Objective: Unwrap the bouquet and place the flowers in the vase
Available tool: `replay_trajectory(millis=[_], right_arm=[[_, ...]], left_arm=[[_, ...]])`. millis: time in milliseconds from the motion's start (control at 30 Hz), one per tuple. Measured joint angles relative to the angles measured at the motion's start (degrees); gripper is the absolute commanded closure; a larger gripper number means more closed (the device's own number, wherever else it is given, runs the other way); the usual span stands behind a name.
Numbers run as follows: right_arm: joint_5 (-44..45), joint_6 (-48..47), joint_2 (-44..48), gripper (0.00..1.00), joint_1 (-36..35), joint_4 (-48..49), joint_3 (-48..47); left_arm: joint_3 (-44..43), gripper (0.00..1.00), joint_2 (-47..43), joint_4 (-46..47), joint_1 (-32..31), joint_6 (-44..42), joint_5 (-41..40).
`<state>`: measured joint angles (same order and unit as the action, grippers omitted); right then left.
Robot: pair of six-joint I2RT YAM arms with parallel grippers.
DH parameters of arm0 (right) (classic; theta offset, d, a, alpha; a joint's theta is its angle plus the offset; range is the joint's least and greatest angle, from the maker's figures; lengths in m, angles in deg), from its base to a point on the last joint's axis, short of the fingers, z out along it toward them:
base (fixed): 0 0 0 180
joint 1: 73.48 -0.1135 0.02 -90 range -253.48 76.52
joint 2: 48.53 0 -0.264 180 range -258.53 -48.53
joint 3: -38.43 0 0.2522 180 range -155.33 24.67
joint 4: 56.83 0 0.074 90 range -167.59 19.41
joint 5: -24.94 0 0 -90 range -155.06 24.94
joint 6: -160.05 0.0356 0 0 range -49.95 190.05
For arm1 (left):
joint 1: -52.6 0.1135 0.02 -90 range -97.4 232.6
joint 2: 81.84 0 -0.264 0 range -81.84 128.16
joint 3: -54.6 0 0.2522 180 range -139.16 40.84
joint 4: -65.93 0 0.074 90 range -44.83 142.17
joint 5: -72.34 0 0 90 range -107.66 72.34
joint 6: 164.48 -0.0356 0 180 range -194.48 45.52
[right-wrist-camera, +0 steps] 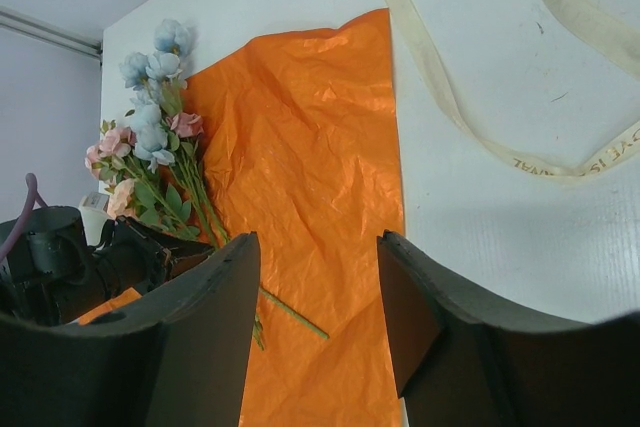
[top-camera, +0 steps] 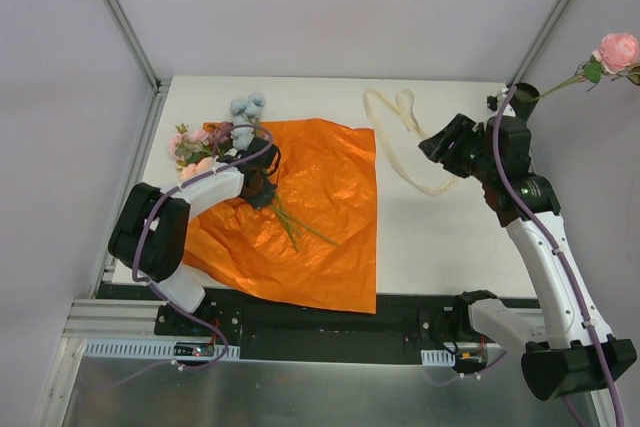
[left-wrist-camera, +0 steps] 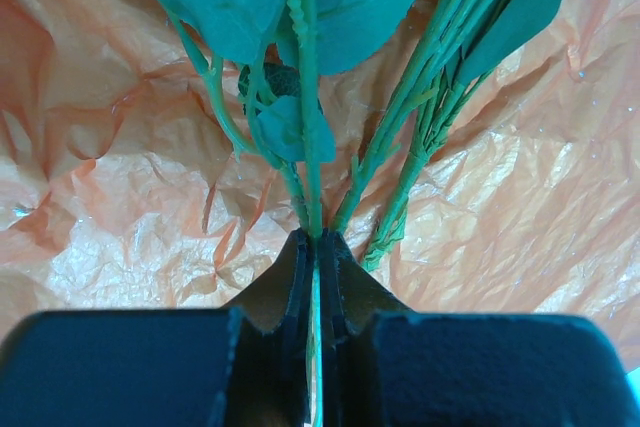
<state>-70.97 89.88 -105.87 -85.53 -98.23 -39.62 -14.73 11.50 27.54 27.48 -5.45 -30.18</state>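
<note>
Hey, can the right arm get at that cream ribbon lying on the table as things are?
Probably yes. The right hand is open and empty, hovering close by the ribbon, with nothing between them; the ribbon lies loose on the bare table.

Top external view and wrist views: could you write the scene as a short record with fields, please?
orange paper: spread open on the table
ribbon: loose, right of the paper
flowers: stems on the paper, blooms past its far left corner
left gripper: shut on one green stem
right gripper: open, empty
vase: far right corner, holds one pink rose
</note>
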Motion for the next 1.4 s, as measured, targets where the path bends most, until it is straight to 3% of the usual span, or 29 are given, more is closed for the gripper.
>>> replay_trajectory(millis=[433,500,567,733,767,800,833,867,1000,1100,1167,1400], right_arm=[[-0.9,0.3,1.4,0.43,0.0,-0.2,0.0],[-1.0,0.5,1.4,0.43,0.0,-0.2,0.0],[-1.0,0.6,1.4,0.43,0.0,-0.2,0.0],[-1.6,0.7,1.4,0.42,0.0,-0.2,0.0],[-1.7,0.7,1.4,0.42,0.0,-0.2,0.0],[-1.7,0.7,1.4,0.42,0.0,-0.2,0.0],[-1.9,0.7,1.4,0.42,0.0,-0.2,0.0],[-1.9,0.7,1.5,0.42,-0.1,-0.3,0.0],[-1.9,0.7,2.0,0.42,-0.1,-0.9,0.0],[-1.9,0.7,2.4,0.42,-0.1,-1.0,0.0],[-1.9,0.7,2.6,0.42,-0.1,-1.2,0.0],[-1.9,0.7,2.6,0.42,-0.1,-1.4,0.0]], left_arm=[[0.0,1.00,-7.4,-2.0,0.0,-1.9,-2.1],[-0.2,0.92,-8.0,-2.3,0.0,-2.5,-2.4],[-0.4,1.00,-8.1,-2.3,0.0,-3.1,-2.8],[-0.5,1.00,-8.0,-2.4,0.0,-4.0,-2.5],[-0.5,0.97,-8.0,-2.4,0.0,-4.0,-2.5],[-0.5,0.87,-8.0,-2.5,0.0,-4.0,-2.6],[-0.5,0.89,-8.0,-2.5,0.0,-4.0,-2.6],[-0.5,1.00,-8.0,-2.6,0.0,-4.2,-2.6],[-0.5,1.00,-7.9,-2.7,0.0,-4.7,-2.5],[-0.5,0.82,-7.7,-2.7,0.0,-4.8,-2.5],[-0.5,1.00,-7.5,-2.7,0.0,-5.3,-2.4],[-0.5,1.00,-5.7,-2.2,0.0,-5.7,-1.0]])
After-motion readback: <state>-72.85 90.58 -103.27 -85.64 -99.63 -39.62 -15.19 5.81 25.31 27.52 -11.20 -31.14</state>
